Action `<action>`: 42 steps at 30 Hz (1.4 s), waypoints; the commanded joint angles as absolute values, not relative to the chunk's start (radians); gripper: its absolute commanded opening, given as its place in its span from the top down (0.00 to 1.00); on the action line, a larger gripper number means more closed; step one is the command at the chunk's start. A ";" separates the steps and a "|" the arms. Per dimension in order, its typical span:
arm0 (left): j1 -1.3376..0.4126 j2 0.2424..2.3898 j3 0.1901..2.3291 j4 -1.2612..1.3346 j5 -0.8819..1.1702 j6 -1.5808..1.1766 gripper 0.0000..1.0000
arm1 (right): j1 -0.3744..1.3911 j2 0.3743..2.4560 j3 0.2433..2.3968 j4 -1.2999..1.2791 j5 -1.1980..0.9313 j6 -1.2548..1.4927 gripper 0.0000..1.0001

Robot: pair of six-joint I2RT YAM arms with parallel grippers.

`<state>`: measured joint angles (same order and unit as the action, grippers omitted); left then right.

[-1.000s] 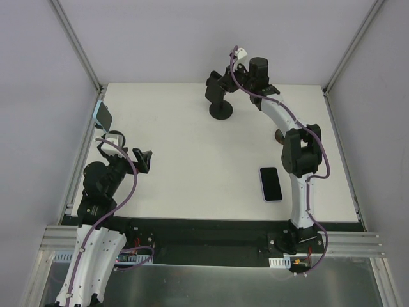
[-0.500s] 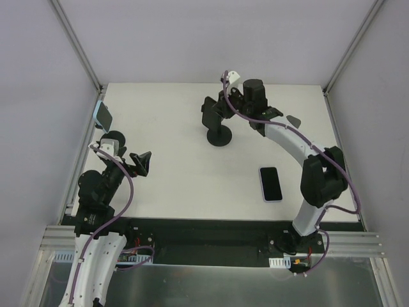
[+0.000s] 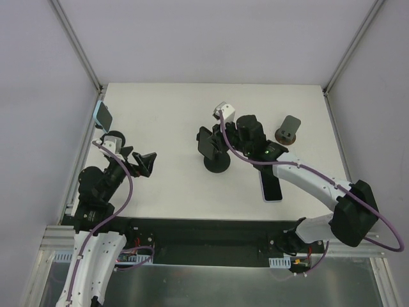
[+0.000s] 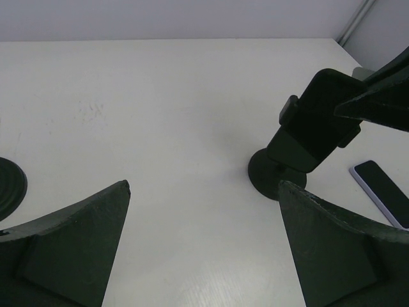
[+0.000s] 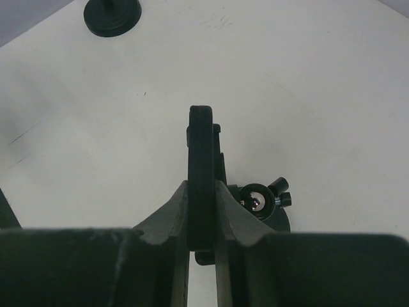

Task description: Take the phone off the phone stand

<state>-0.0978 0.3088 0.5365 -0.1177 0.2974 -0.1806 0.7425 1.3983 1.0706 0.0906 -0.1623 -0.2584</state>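
L hand (image 3: 144, 162) hangs near the front-left, fingers spread wide, holding nothing. Its cam faces the stand, so it's prob. parked clear as a lookout.

A phone (image 3: 271, 188) lies flat on the tabletop (image 3: 160, 192), dark face up, just R of the phone stand (image 3: 217, 163), top end tucked under the R forearm. It sits in no cradle.

Next back, R hand (image 5: 201, 198) is clamped on a thin black slab (image 5: 201, 147) atop the stand, fingers pressing both broad faces. That gives a firm hold w/o fouling the ball joint (image 5: 259, 203) below. Can't tell if the slab is a phone or just the cradle plate. If the latter, the task's phone is prob. the flat one.

Farther: small dark stand (image 3: 289, 128) at R. At the far-L edge, a light-blue-cased phone (image 3: 102, 115) is propped up, close behind L hand.
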 commanded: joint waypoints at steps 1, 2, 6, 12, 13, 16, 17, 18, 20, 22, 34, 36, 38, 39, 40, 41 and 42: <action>-0.109 0.368 0.587 -0.104 0.367 -0.215 0.01 | 0.810 1.321 1.026 0.212 -0.031 -0.184 0.93; -0.109 0.374 0.591 -0.103 0.376 -0.222 0.01 | 0.818 1.321 1.011 0.219 -0.020 -0.167 0.93; -0.112 0.408 0.597 -0.103 0.406 -0.232 0.01 | 0.865 1.322 0.985 0.242 0.038 -0.130 0.93; -0.118 0.459 0.607 -0.097 0.471 -0.248 0.01 | 0.902 1.299 0.965 0.258 0.135 -0.088 0.90; -0.121 0.465 0.607 -0.094 0.471 -0.250 0.01 | 0.905 1.296 0.962 0.258 0.150 -0.077 0.90; -0.130 0.477 0.606 -0.091 0.466 -0.262 0.01 | 0.910 1.281 0.956 0.259 0.196 -0.046 0.89; -0.133 0.482 0.607 -0.089 0.468 -0.268 0.01 | 0.914 1.281 0.956 0.258 0.204 -0.045 0.89; -0.144 0.483 0.607 -0.090 0.468 -0.270 0.01 | 0.917 1.279 0.956 0.256 0.219 -0.041 0.88; -0.159 0.488 0.607 -0.089 0.462 -0.282 0.01 | 0.919 1.282 0.957 0.250 0.227 -0.032 0.87; -0.192 0.495 0.606 -0.087 0.434 -0.290 0.01 | 0.922 1.284 0.962 0.244 0.227 -0.028 0.83; -0.386 0.569 0.653 -0.089 0.250 -0.400 0.01 | 0.919 1.207 0.992 0.121 0.193 -0.126 0.19; -0.435 0.597 0.667 -0.086 0.210 -0.420 0.01 | 0.913 1.172 0.985 0.081 0.196 -0.144 0.16; -0.469 0.620 0.690 -0.084 0.139 -0.437 0.01 | 0.899 1.125 0.967 0.057 0.215 -0.149 0.10; -0.515 0.644 0.698 -0.080 0.106 -0.443 0.01 | 0.893 1.108 0.956 0.054 0.239 -0.153 0.08; -0.540 0.656 0.713 -0.072 0.075 -0.446 0.01 | 0.888 1.088 0.928 0.052 0.253 -0.166 0.04; -0.570 0.670 0.721 -0.069 0.007 -0.452 0.01 | 0.876 1.054 0.916 0.045 0.273 -0.172 0.02; -0.598 0.699 0.730 -0.066 -0.044 -0.456 0.01 | 0.867 1.039 0.899 0.040 0.308 -0.173 0.00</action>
<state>-0.5129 0.6422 0.6655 -0.1112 0.1699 -0.4118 0.8986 1.1381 0.9405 0.0666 0.2161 -0.1341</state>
